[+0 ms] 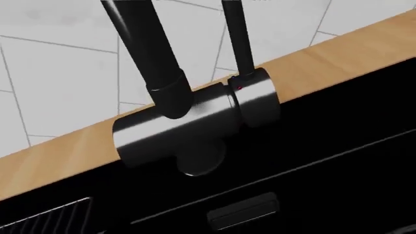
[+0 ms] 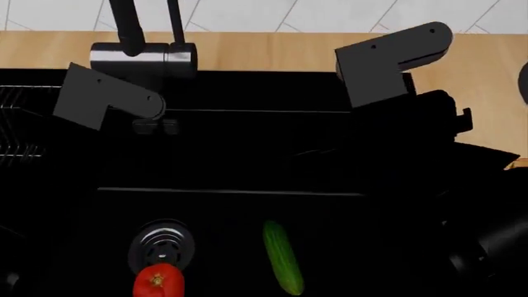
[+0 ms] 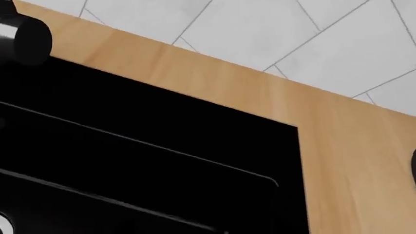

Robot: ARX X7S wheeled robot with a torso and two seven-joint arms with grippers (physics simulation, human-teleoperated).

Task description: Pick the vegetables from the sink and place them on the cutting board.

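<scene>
In the head view the red tomato (image 2: 158, 282) lies on the floor of the black sink (image 2: 247, 154), just in front of the round steel drain (image 2: 161, 243). The dark-green cucumber (image 2: 282, 257) lies to its right, lengthwise. My left gripper (image 2: 153, 117) hangs at the sink's back wall under the faucet (image 2: 144, 59), far from both vegetables. My right gripper (image 2: 441, 114) is over the sink's back right corner. Both are dark grey on black, so their jaws cannot be made out. Neither wrist view shows its jaws. The cutting board is out of view.
The faucet base (image 1: 195, 122) fills the left wrist view, with an overflow slot (image 1: 244, 212) below it. A wire rack (image 2: 17, 124) sits at the sink's left. The light-wood countertop (image 2: 272, 49) runs behind the sink and along its right (image 3: 351, 161), with tiled wall behind.
</scene>
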